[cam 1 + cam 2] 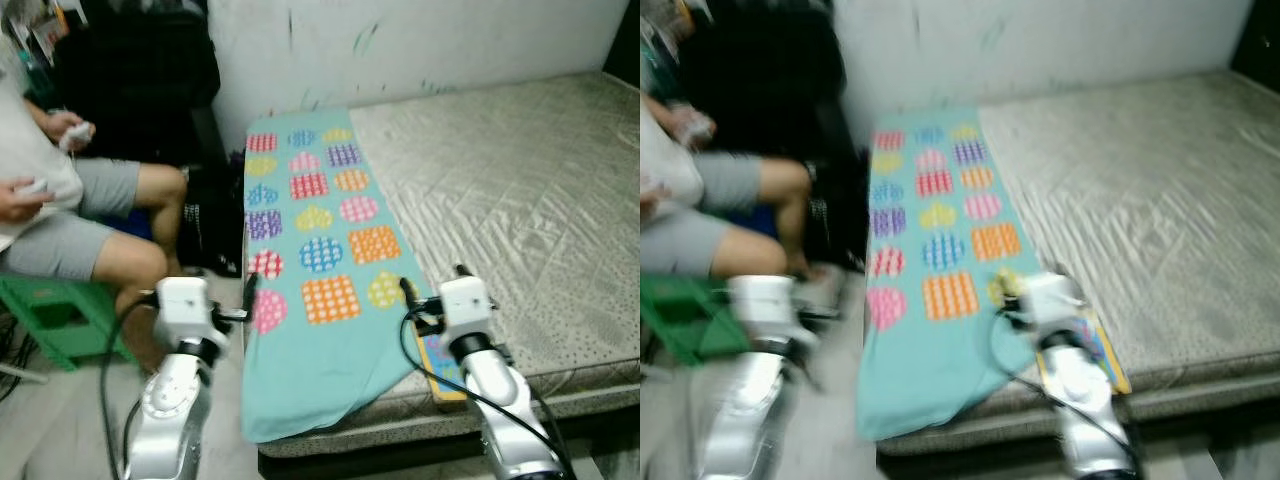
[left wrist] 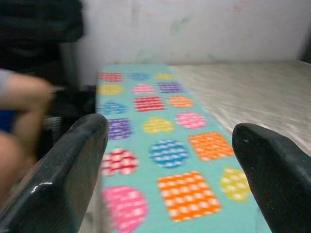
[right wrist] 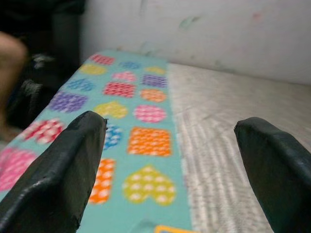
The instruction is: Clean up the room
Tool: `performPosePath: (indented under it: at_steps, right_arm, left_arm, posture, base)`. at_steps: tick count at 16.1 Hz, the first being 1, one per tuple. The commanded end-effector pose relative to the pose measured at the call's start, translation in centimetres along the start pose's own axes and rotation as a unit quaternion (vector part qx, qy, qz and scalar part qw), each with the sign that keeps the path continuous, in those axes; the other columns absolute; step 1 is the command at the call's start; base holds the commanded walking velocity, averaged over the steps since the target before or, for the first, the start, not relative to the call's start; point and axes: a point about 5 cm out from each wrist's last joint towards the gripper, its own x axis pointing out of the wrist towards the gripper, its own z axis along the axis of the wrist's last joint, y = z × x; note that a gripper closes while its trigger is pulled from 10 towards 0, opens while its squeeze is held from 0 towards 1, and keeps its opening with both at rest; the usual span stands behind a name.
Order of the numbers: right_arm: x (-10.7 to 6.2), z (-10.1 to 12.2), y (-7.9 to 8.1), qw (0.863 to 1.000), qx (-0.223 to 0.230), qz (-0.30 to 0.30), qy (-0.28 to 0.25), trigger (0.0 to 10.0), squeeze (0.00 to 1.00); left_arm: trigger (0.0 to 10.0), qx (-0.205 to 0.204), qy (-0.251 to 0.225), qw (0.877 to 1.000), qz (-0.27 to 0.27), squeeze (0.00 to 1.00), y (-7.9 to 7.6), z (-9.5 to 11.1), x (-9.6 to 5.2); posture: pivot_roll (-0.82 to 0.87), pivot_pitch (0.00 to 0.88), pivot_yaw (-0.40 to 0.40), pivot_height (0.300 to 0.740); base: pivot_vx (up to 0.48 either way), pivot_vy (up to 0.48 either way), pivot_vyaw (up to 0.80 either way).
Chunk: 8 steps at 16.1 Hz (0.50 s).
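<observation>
A teal blanket (image 1: 310, 250) with coloured checked patches lies along the left side of the bed, its near end hanging over the front edge. My left gripper (image 2: 170, 131) is open, held high by the bed's left front corner and facing along the blanket. My right gripper (image 1: 432, 282) is open too, hovering over the blanket's right edge near the front of the grey mattress (image 1: 520, 200). A flat colourful item with a yellow edge (image 1: 446, 378) lies on the mattress just under my right wrist, partly hidden by the arm.
A person (image 1: 60, 200) sits on a green stool (image 1: 55, 315) at the left, holding white controllers. Dark bags (image 1: 205, 225) stand between the person and the bed. A white wall (image 1: 420, 40) backs the bed. Bare floor lies in front.
</observation>
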Motion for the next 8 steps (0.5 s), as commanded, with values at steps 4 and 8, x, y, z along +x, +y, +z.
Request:
performPosePath:
  at_steps: [4, 8]
  right_arm:
    - [0.72, 1.20, 1.63, 0.999, 0.009, 0.019, -0.026, 10.0, 0.00]
    - [0.71, 1.15, 1.44, 0.999, 0.007, 0.016, -0.027, 10.0, 0.00]
  left_arm:
    - [10.0, 0.013, 0.000, 0.999, 0.045, 0.00, 2.05, 0.32, -0.27]
    - [10.0, 0.015, 0.000, 0.999, 0.040, 0.00, 1.87, 0.33, -0.03]
  posture:
    - [-0.18, 0.000, 0.112, 0.740]
    - [-0.18, 0.000, 0.117, 0.740]
  base:
    - [0.065, 0.000, 0.00]
    - [0.000, 0.000, 0.00]
